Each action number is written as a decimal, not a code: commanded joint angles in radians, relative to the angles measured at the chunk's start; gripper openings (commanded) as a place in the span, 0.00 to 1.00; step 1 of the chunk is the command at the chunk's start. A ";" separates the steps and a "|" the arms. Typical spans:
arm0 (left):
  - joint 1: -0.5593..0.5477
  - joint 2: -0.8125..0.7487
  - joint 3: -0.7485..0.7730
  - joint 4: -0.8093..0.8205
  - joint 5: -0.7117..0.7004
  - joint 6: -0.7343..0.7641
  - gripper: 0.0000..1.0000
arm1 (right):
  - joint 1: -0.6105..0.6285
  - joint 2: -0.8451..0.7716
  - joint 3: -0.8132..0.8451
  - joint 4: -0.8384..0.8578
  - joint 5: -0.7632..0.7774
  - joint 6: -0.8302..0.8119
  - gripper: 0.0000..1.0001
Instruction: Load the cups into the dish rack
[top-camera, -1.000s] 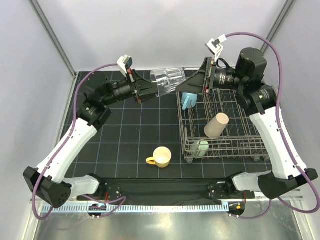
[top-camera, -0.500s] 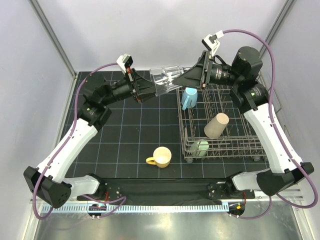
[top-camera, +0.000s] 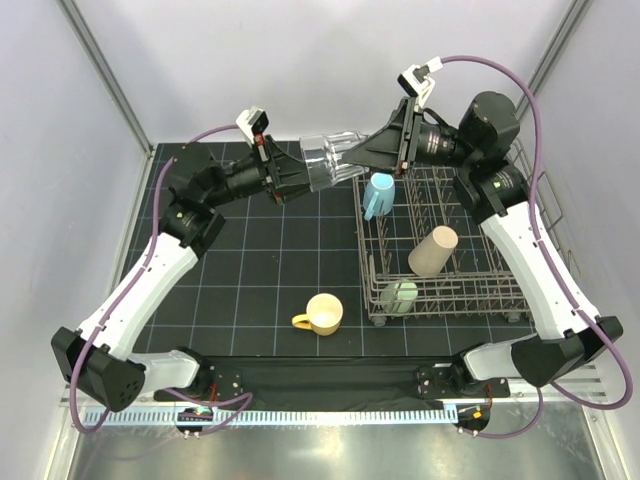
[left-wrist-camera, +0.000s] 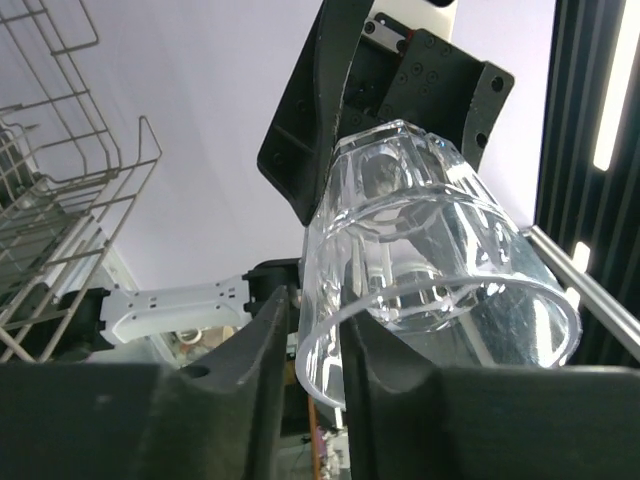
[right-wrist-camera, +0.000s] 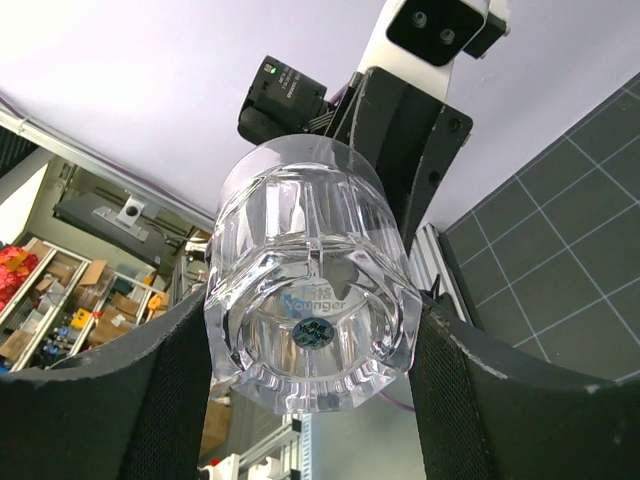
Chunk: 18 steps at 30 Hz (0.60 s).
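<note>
Clear glass (top-camera: 331, 160): held in the air, upper centre of top view, at the dish rack's (top-camera: 500, 290) upper-left corner. Left gripper (top-camera: 303, 177): jaws nearly closed, letting go of the glass rim. Right gripper (top-camera: 358, 157): jaws either side of the glass base, gripping it.

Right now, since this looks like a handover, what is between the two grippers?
The clear glass, held sideways in the air: the left gripper is letting go of its rim, and the right gripper grips its base. The top view shows it best.
</note>
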 joint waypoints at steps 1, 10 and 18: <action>-0.001 0.020 0.043 0.069 0.059 -0.014 0.30 | 0.007 0.019 0.014 0.037 -0.003 0.007 0.08; 0.116 -0.038 -0.026 -0.010 0.090 0.018 0.76 | -0.019 -0.014 0.063 -0.376 0.182 -0.262 0.04; 0.268 -0.095 0.087 -0.860 -0.014 0.552 0.80 | -0.226 -0.011 0.181 -0.958 0.664 -0.428 0.04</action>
